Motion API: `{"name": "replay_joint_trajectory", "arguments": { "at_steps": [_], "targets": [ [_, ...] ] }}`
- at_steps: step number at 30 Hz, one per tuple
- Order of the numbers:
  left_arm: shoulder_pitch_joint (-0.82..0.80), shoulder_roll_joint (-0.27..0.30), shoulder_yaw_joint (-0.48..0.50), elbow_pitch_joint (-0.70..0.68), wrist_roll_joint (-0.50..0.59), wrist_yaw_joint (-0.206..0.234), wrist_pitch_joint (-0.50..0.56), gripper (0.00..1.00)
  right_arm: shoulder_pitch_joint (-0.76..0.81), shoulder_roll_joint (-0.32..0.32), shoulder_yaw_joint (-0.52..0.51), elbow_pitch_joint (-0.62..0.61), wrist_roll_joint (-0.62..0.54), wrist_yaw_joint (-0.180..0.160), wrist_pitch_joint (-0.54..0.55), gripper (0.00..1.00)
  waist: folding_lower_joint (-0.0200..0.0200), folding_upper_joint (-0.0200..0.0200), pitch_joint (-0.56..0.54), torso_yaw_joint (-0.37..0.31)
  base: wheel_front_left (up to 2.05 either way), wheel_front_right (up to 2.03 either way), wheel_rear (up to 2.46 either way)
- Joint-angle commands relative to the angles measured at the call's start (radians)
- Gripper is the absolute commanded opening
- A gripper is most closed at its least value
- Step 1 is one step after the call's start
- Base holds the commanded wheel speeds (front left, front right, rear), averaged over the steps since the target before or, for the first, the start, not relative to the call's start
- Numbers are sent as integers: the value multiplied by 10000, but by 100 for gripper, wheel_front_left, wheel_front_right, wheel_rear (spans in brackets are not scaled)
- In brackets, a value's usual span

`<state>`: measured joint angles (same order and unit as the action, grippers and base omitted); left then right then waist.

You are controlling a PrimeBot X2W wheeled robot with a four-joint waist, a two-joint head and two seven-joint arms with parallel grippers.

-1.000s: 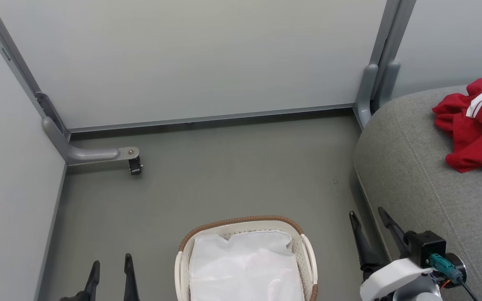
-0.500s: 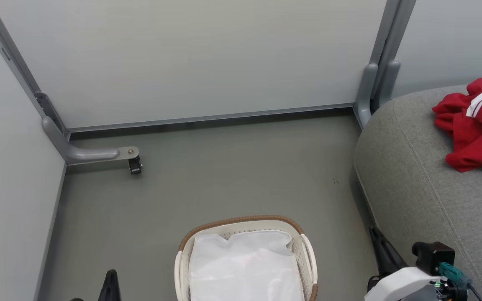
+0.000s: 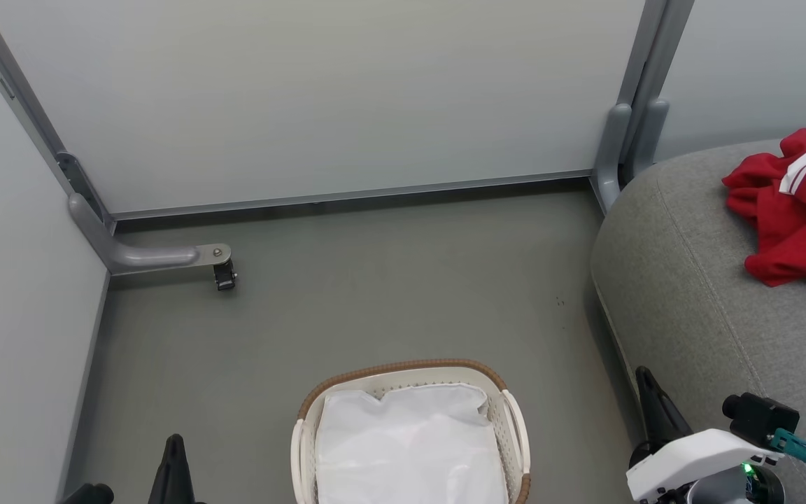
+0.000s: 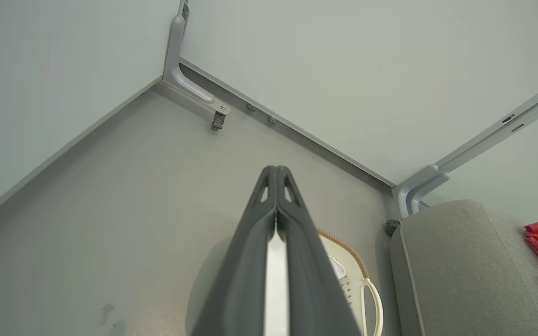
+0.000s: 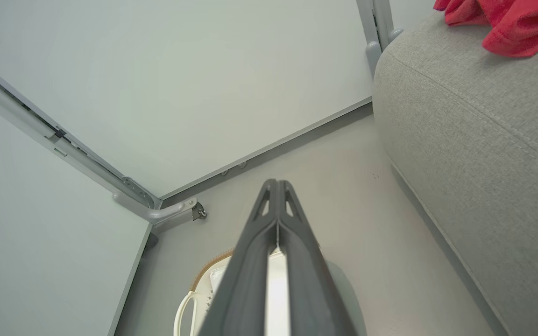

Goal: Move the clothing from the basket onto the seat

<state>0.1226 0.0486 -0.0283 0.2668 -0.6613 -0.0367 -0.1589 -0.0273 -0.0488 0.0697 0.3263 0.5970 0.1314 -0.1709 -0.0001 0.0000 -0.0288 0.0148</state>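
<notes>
Red basketball clothing (image 3: 791, 217) w/ white trim lies on big grey fabric seat (image 3: 711, 294), left tool (image 4: 276, 170) & right tool (image 5: 277, 183) both clenched empty, so risk: reaching into oval white perforated basket (image 3: 403, 367) could snag the plain white sheet (image 3: 410, 448), or miss a garment hidden under it.

- Back wall (image 3: 319, 98): plain pale grey panel, evenly lit.
- Side panel (image 3: 11, 315): same finish, joined to the back wall at a grey metal post (image 3: 25, 119).
- Floor (image 3: 375, 280): matte grey-green, with a few dark specks.
- Support foot (image 3: 151, 257): curved grey bracket ending in a black caster (image 3: 225, 275).
</notes>
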Motion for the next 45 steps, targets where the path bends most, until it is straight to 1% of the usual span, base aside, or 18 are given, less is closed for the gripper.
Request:
{"name": "replay_joint_trajectory", "arguments": {
  "at_steps": [1,22,45],
  "targets": [
    [-380,25,111,-137,-399,-91,81,0,-259,-82,-93,-201,438,-3,90,0,1,0,5,-2,0,0,0],
    [-975,26,500,-177,-3046,-349,854,0,-431,-136,-517,-400,3325,-4,828,0,1,0,69,-32,0,0,0],
    [-1496,28,840,-207,-5353,-567,1536,0,-585,-158,-926,-574,5831,-6,1498,0,1,0,139,-65,0,0,0]
  ]
}}
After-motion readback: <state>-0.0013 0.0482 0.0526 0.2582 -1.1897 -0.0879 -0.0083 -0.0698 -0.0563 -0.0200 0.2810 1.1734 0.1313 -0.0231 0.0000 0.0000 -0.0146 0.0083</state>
